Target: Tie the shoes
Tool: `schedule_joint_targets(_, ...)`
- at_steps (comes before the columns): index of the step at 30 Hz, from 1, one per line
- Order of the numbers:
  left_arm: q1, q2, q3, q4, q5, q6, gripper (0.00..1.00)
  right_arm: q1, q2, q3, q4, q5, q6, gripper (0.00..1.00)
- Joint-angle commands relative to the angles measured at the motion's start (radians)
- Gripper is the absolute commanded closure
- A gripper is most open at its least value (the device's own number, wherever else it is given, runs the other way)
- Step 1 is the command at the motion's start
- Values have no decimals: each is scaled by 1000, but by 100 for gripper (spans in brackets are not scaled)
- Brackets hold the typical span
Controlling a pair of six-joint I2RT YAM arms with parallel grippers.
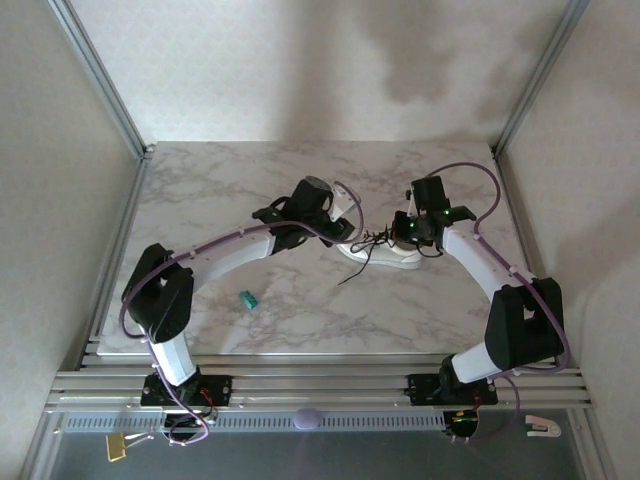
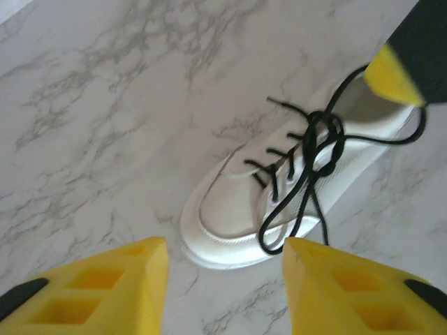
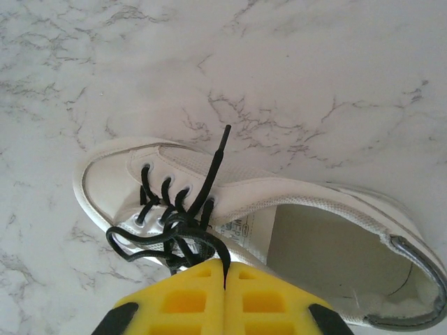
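Now the right claw (image 3: 225, 271) pinches a black lace (image 3: 213, 171) over the sneaker (image 2: 223, 227), which lies on the tabletop (image 2: 105, 105) just ahead of the parted, empty left claw (image 2: 225, 262); best hold it taut while the left closes in.

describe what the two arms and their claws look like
The left arm and right arm have white tubular links between chunky black joints, with a purple cable looped along each. Small green lights glow near the right wrist. The left claw and right claw have bright yellow wedge-shaped fingers with rectangular recesses and black bases.
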Motion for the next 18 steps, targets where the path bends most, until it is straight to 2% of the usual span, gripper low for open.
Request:
schedule_joint_targets(1, -10, 27, -37, 70, 171, -65, 56, -13, 6, 48, -48, -29, 42, 100)
schedule_joint_targets(11, -7, 164, 5, 92, 286, -122, 54, -63, 113, 135, -130, -186, 63, 100)
schedule_joint_targets(18, -5, 211, 18, 84, 295, -138, 54, -68, 129, 135, -128, -198, 63, 100)
